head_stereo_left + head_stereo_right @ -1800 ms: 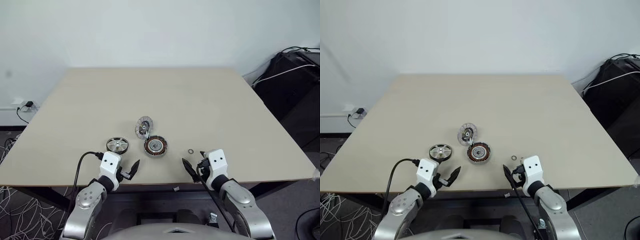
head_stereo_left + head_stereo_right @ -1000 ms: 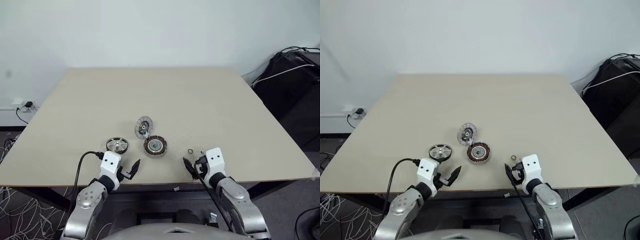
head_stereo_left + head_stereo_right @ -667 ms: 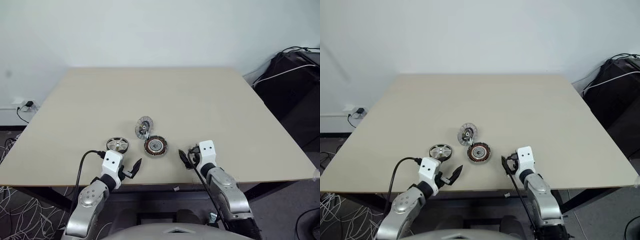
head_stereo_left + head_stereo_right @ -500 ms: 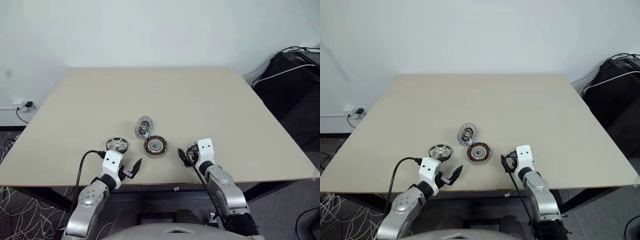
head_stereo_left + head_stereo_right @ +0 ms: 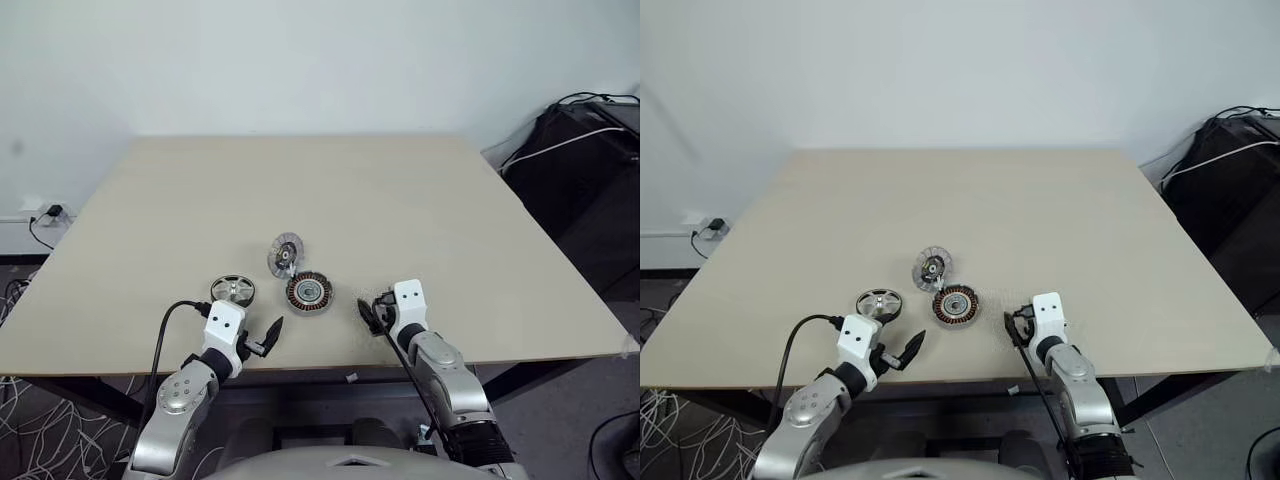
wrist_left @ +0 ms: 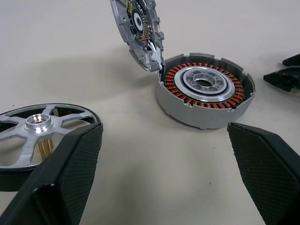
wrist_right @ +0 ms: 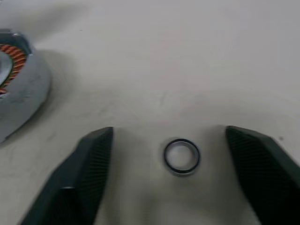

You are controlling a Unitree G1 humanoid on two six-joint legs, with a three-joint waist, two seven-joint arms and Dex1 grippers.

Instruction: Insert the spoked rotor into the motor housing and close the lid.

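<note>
Right gripper straddled a small ring, empty.
Head view: spoked rotor lay left of motor housing, the lid propped behind. Left wrist: left gripper gaped, empty. Right wrist: jaws wide; centre before closing.

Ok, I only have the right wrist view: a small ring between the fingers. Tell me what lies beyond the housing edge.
Observer: The motor housing sits open, copper windings up, with the lid leaning tilted against its rim.
Operator: Give me the rotor.
Observer: The spoked rotor lies flat on the table, on the housing's left side, apart from it.
Operator: Report the left gripper.
Observer: The left gripper is open near the table's front edge, close to the rotor, holding nothing.
Operator: And mine.
Observer: The right gripper is open, straddling the small ring, untouched.
</note>
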